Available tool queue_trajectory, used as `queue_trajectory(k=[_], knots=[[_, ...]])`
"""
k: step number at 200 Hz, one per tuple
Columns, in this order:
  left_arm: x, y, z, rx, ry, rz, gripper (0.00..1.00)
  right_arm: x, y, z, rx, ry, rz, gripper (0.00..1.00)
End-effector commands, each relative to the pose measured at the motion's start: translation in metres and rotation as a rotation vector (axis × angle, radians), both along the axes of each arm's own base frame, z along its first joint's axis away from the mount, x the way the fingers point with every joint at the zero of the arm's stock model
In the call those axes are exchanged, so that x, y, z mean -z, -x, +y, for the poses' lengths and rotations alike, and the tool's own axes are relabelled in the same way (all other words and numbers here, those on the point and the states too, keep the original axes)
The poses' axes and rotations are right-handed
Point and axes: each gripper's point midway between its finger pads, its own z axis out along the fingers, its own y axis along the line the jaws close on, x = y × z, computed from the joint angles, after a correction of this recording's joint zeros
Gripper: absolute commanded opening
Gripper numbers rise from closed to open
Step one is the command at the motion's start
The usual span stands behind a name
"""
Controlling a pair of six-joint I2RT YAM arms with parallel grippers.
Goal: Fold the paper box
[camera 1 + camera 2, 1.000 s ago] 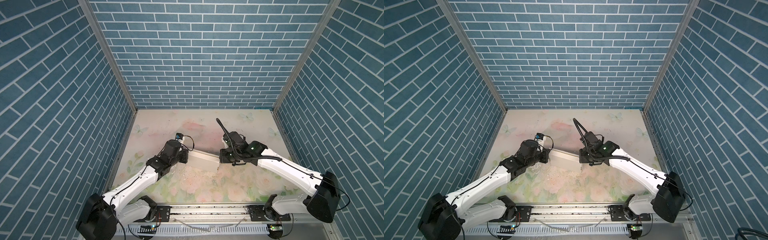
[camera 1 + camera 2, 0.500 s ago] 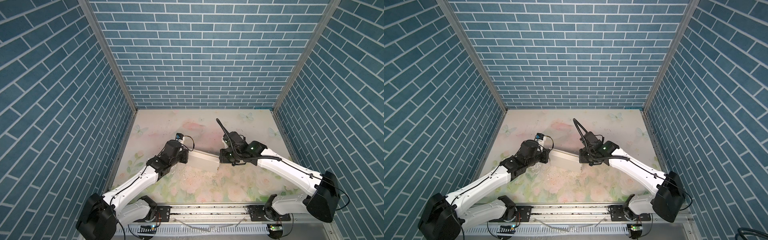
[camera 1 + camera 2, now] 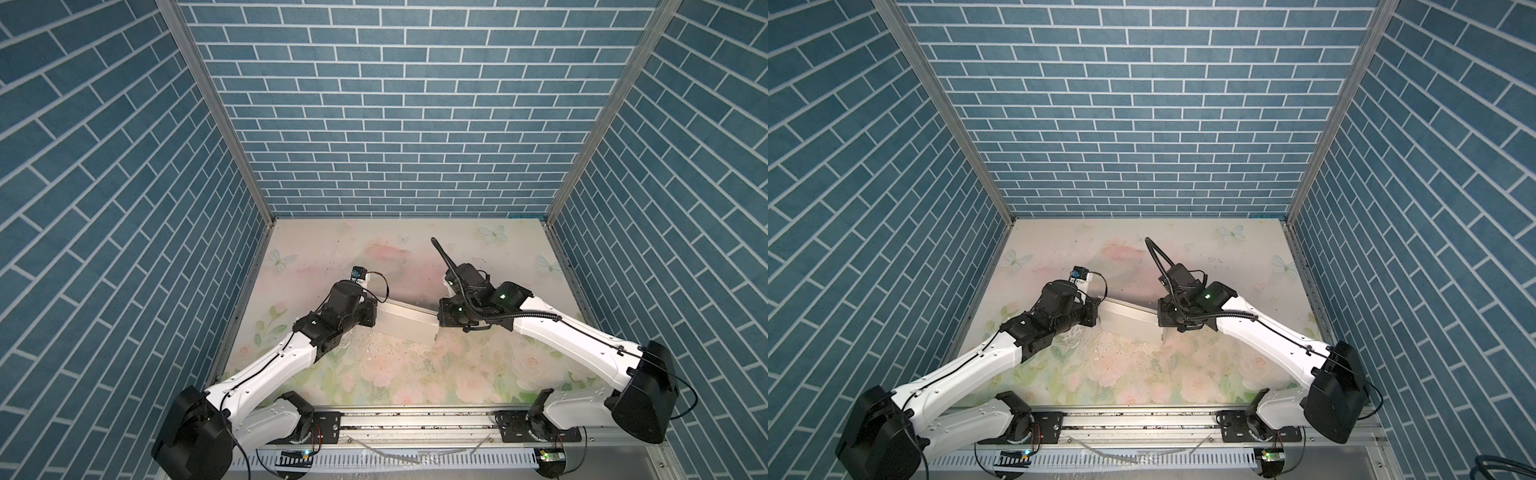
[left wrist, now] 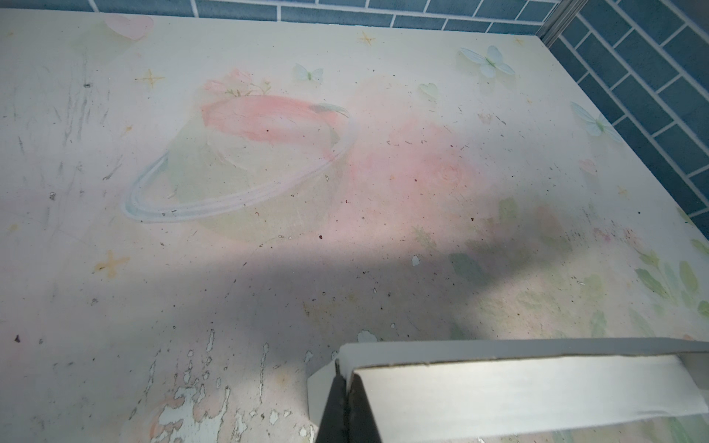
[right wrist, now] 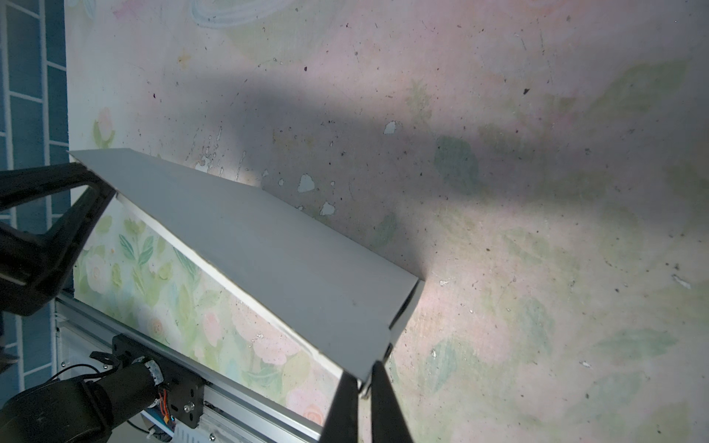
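**Desk:** Any lettering to read?

**Photographer:** Only a small white marking on the dark joint of the left arm [image 3: 314, 322], and it is too small to read. The paper box [image 3: 405, 322] is plain white.

**Desk:** Where is the box?

**Photographer:** Mid-table in both top views, stretched between the two arms over the flower-printed tabletop [image 3: 415, 374]. The left gripper [image 4: 345, 377] is clamped on the edge of one end. The right gripper [image 5: 364, 377] pinches the opposite corner, fingers nearly together.

**Desk:** What's hidden?

**Photographer:** In the top views the wrists cover both ends of the box. The left wrist view cuts it off at the frame edge. Whether its lower edge touches the tabletop cannot be told.

**Desk:** Anything inside?

**Photographer:** The inside does not show. Only outer panels, a narrow end flap [image 5: 406, 307] and the shadow [image 5: 383, 126] on the tabletop can be seen.
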Motion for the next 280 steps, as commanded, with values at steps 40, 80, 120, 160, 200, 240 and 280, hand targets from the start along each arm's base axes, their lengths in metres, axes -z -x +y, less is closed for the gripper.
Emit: queue_trajectory(k=[40,80,120,160,200,240,280], knots=[[0.051,0.034,0.009,0.037,-0.092,0.180,0.00,0.000,0.005,0.017,-0.009,-0.060,0.033,0.05],[0.052,0.034,0.010,0.018,-0.098,0.175,0.00,0.002,0.006,0.021,-0.003,-0.070,0.035,0.05],[0.053,0.035,0.007,0.007,-0.090,0.169,0.00,0.006,0.007,0.025,0.006,-0.075,0.038,0.03],[0.057,0.038,0.004,0.008,-0.084,0.169,0.00,0.010,0.010,0.029,0.007,-0.071,0.036,0.03],[0.059,0.040,0.005,0.008,-0.087,0.161,0.00,0.019,0.013,0.027,0.012,-0.036,0.014,0.02],[0.062,0.042,0.007,0.004,-0.089,0.162,0.00,0.039,0.020,0.027,0.001,-0.005,0.014,0.01],[0.062,0.042,0.007,0.001,-0.086,0.160,0.00,0.035,0.020,0.023,0.010,0.005,-0.011,0.01]])
